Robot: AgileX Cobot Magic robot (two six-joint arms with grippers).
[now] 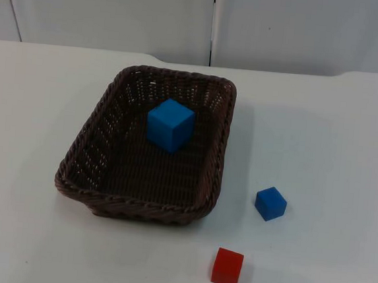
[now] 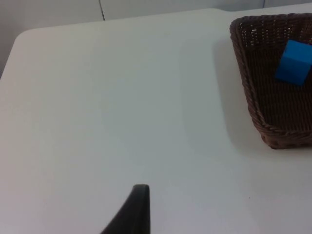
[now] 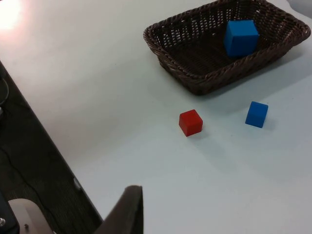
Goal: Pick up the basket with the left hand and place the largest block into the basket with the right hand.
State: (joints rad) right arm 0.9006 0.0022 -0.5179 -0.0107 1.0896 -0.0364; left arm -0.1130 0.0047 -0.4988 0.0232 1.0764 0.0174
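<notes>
We had the dark brown wicker basket (image 1: pixel 105 194) sitting flat on the white table (image 1: pixel 323 127), a rectangular thing with a thick braided rim and open-weave sloping walls. The big blue block (image 1: pixel 170 125), a smooth matte cube, sat inside it on the woven floor, toward the far end and a bit turned, so the largest one was already in there. From the left wrist camera we got the same basket (image 2: pixel 253 105) off to the side with the big blue block (image 2: pixel 294 62) in it, and lots of bare table (image 2: pixel 122 107) in between.

Outside the basket we saw two more cubes, both plain and hard-edged: a small blue block (image 1: pixel 271 203) near the basket's right wall but not touching it, and a small red block (image 1: pixel 227 268) closer to the front edge, apart from the blue one. The right wrist camera caught all of it too, basket (image 3: pixel 175 46), small red block (image 3: pixel 190 122), small blue block (image 3: pixel 256 114).

One black fingertip of each gripper poked into its own wrist view above the table, well clear of everything. We couldn't tell if either pair of jaws was wide or closed. Nothing blocked the basket or the loose cubes
</notes>
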